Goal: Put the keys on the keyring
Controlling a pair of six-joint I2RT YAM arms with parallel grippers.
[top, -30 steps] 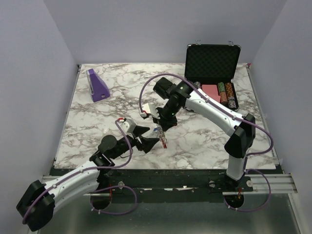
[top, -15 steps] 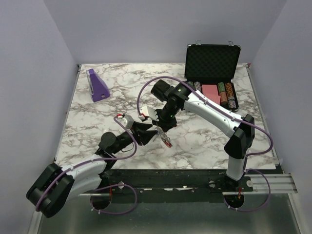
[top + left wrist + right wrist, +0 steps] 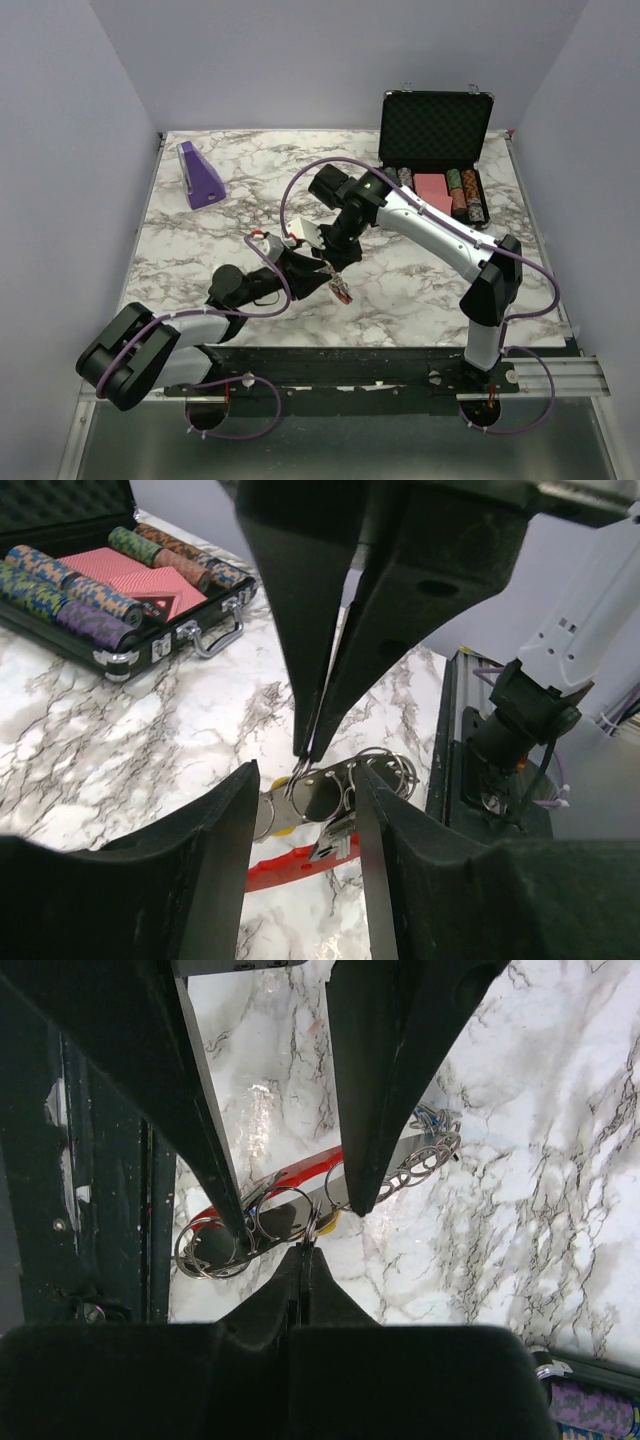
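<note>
Now your left gripper has slid forward and its fingers have narrowed from wide to roughly half, so the keyring sits between those 2 fingers; whether the pads already press it, I cannot tell. Your right gripper is pinched shut on the keyring at its very tips, a yellow key head just beside them. That reads as a 2nd grip forming, not yet a key threaded.
</note>
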